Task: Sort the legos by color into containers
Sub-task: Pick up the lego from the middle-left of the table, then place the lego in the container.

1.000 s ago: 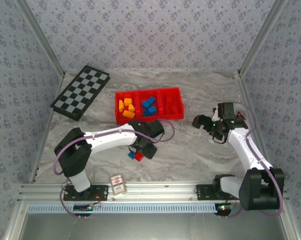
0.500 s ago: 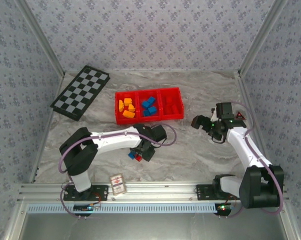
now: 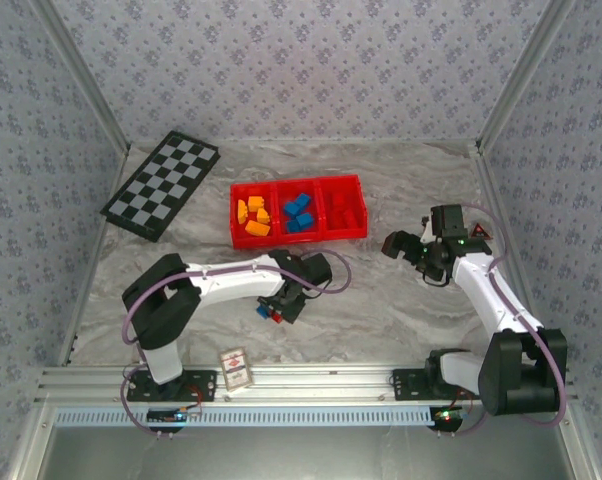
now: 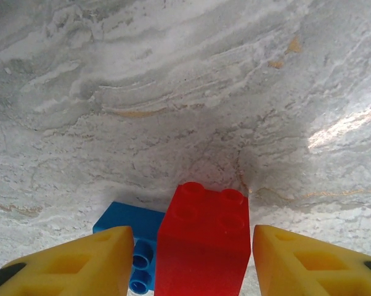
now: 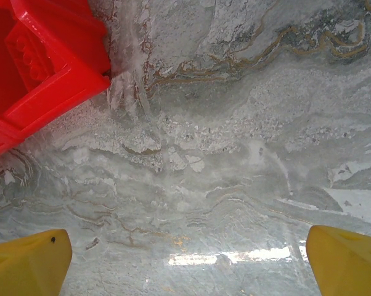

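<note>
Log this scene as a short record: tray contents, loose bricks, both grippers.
tray: red, three compartments
tray left: orange-yellow bricks
tray middle: blue bricks
tray right: red bricks
loose: red brick, blue brick beside it
left gripper: open, fingers straddling the red brick, not yet clamped
right gripper: open, empty, near the tray's corner
</note>
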{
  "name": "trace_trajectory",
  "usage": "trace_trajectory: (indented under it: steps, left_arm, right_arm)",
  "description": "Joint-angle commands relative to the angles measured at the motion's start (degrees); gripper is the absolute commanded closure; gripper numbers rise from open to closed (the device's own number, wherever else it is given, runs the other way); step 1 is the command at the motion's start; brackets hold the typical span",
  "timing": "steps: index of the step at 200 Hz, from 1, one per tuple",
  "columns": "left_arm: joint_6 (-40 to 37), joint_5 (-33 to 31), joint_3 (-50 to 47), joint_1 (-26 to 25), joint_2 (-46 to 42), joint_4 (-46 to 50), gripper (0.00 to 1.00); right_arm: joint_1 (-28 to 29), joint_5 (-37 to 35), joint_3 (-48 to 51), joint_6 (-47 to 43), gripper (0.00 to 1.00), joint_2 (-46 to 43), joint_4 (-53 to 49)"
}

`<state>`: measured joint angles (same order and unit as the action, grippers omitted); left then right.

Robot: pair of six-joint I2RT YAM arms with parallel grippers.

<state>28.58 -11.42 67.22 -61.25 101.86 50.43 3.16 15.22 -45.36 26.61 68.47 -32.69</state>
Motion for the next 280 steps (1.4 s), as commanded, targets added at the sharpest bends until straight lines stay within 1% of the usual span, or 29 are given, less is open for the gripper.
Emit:
trace_trajectory:
  steps: [1,21,88,144,166,186,211,228,246,255,280]
  left_arm:
    - [1.1,-0.8,-0.6,-0.2,0.8,1.3,0.48]
    - [1.5,-1.0,-0.8,-0.2,0.9,0.9,0.54]
    - [2.6,-1.6,0.5,-0.3,0.6,1.2,0.62]
    - [2.9,-4.4,7.3,-0.4,-0.4,1.9,0.65]
    - [0.9,-5.7,13.0,-0.3,0.2,2.4,0.65]
    - [-1.7,-7.5,20.4,0.3,2.4,4.1,0.64]
    - [-4.7,-7.7,30.4,3.1,6.1,5.2,0.64]
    - [-5.8,-6.5,36.5,5.7,8.7,4.4,0.64]
    - [-6.8,-4.0,41.7,8.4,11.3,1.5,0.63]
    - [-6.9,-3.0,44.2,9.8,13.2,0.9,0.63]
    - [-6.7,-1.9,55.0,12.9,20.1,1.2,0.63]
  right_arm:
    - [0.4,-0.8,-1.1,0.5,0.00,0.2,-0.2]
    - [0.4,-0.8,-1.0,0.6,0.00,0.1,-0.2]
    - [0.4,-0.8,-0.4,0.5,0.00,-0.1,0.1]
    - [0.4,-0.7,0.0,0.6,0.00,0.2,1.0]
    - [0.4,-0.6,-0.1,0.6,0.00,0.4,1.2]
    - [0.3,-0.5,-0.2,0.5,0.00,0.5,1.3]
    - [-0.1,-0.1,-0.8,-0.3,0.00,0.2,0.2]
    - [-0.8,0.1,-0.8,-0.6,0.00,-0.7,-1.0]
    - [-1.8,0.4,-0.7,-0.9,0.00,-2.0,-1.5]
    - [-2.4,0.7,-0.6,-1.1,0.00,-2.6,-3.2]
    - [-3.9,0.8,-0.8,-1.7,0.00,-4.2,-4.9]
